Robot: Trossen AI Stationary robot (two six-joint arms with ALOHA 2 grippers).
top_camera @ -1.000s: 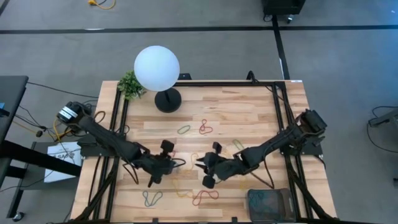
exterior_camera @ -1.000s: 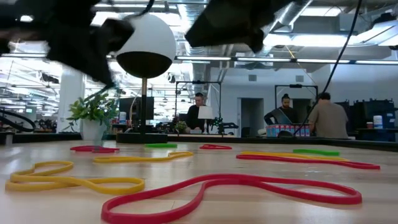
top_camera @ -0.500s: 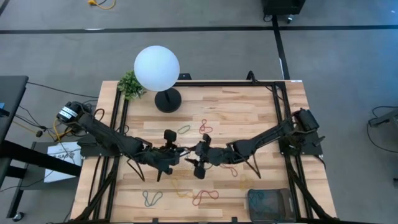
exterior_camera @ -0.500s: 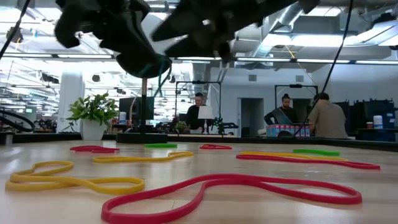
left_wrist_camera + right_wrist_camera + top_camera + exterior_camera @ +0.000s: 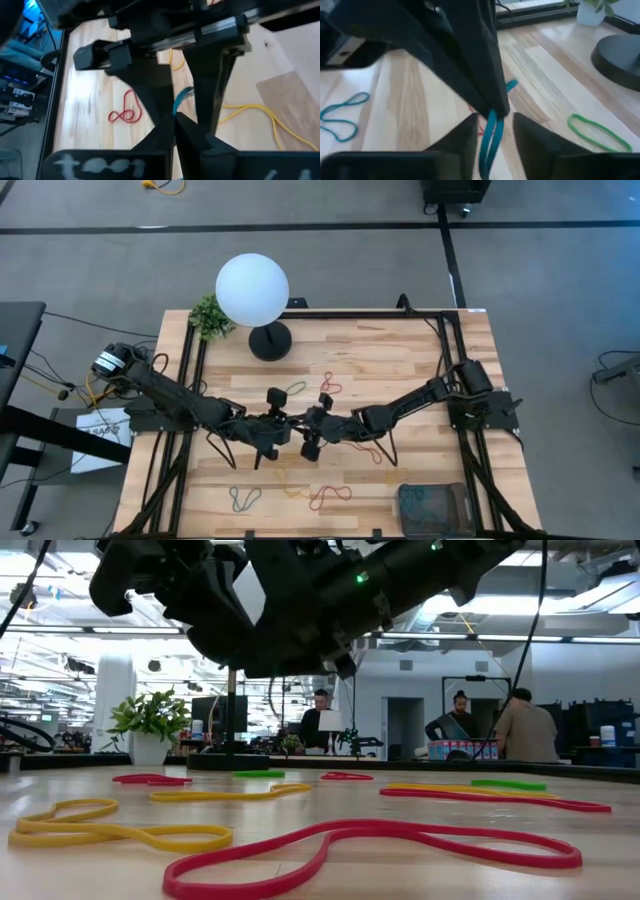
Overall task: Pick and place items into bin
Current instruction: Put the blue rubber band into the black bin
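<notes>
A thin blue-green band (image 5: 491, 135) is held up in the air above the middle of the worktop (image 5: 400, 350), pinched by the tips of the left claw (image 5: 173, 117), which is shut tight on it. The right claw (image 5: 492, 131) is set around the hanging loop, with one finger on each side and a gap between them, so it is open and nothing is gripped by it yet. The band is judged to be very light, soft and stretchy. It can be bent and twisted with no harm, but it can slip out or snap back if it is pulled too hard. It is best taken across its thin strand, just below the left claw, where the loop hangs free. Other bands are left flat on the worktop, such as a red band (image 5: 330, 496) near the front edge and a green band (image 5: 296, 388) towards the back. The bin (image 5: 433, 507) is seen at the front right corner, well apart from both claws. The held band is shown only by the two wrist views; in the high view it is hidden by the dark arms. The bin is shown only by the high view. In the low view the room behind and some people far off are seen, but the bin and the held band are not.
</notes>
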